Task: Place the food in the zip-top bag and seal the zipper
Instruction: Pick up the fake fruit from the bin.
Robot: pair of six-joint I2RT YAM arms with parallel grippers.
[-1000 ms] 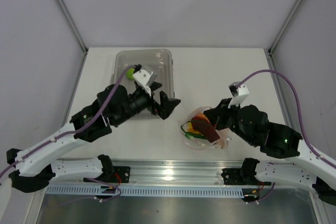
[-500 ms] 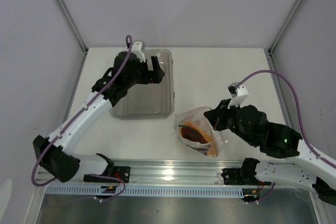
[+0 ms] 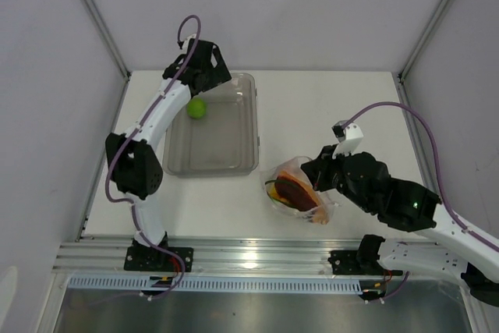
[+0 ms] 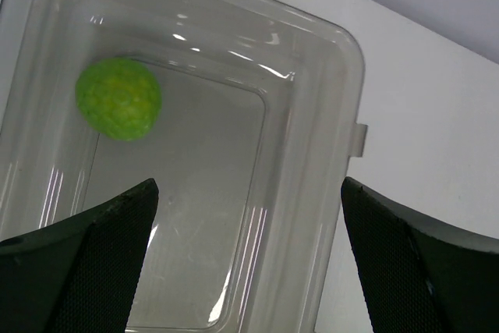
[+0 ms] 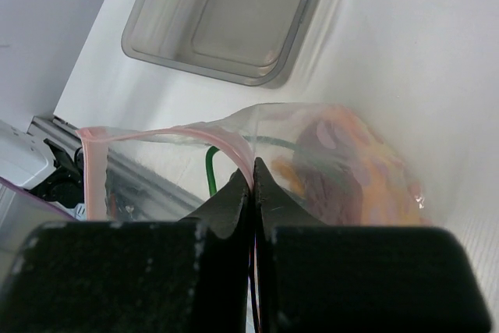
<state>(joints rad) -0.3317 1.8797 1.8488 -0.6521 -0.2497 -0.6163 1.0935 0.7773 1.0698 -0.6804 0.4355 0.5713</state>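
Food (image 5: 343, 163) hazy inside zip-top bag (image 5: 274, 121)

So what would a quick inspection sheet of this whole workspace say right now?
Surface: white table.
Job's things: zip-top bag near the front, unsealed, holding a dark-red slice, a green stalk and orange pieces; lime alone in the clear bin.
Clutter: nothing seen.
Grippers: left gripper open above the bin; right gripper shut on the pink zipper.
Cables: purple cables along both arms.
Surroundings: grey walls; metal rail at the near edge.
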